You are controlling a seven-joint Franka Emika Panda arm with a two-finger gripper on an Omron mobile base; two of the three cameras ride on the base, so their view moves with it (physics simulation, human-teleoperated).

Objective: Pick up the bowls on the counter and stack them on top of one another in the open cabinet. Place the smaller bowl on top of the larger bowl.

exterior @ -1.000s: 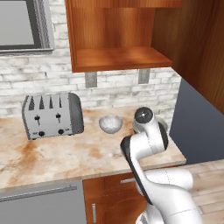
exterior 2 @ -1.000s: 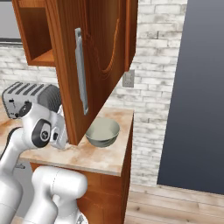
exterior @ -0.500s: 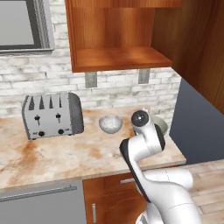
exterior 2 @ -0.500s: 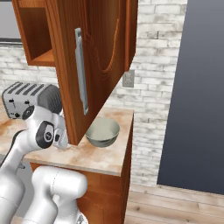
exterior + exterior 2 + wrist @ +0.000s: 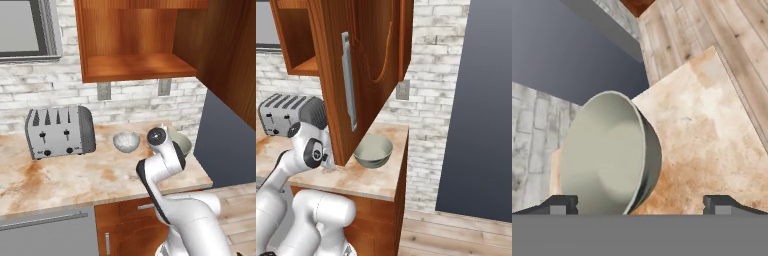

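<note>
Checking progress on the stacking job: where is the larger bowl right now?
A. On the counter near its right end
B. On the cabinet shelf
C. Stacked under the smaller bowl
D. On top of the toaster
A: the larger bowl sits on the counter near its right end, apart from the smaller bowl.

A silver four-slot toaster stands against a whitewashed brick wall. Two wall outlets sit above it, beside wood-plank flooring.

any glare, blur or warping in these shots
Left base view: soft sheen on the toaster, smaller bowl sharp. Right base view: glossy highlights on the cabinet door. Hand view: larger bowl looks stretched and tilted, edges slightly soft.
</note>
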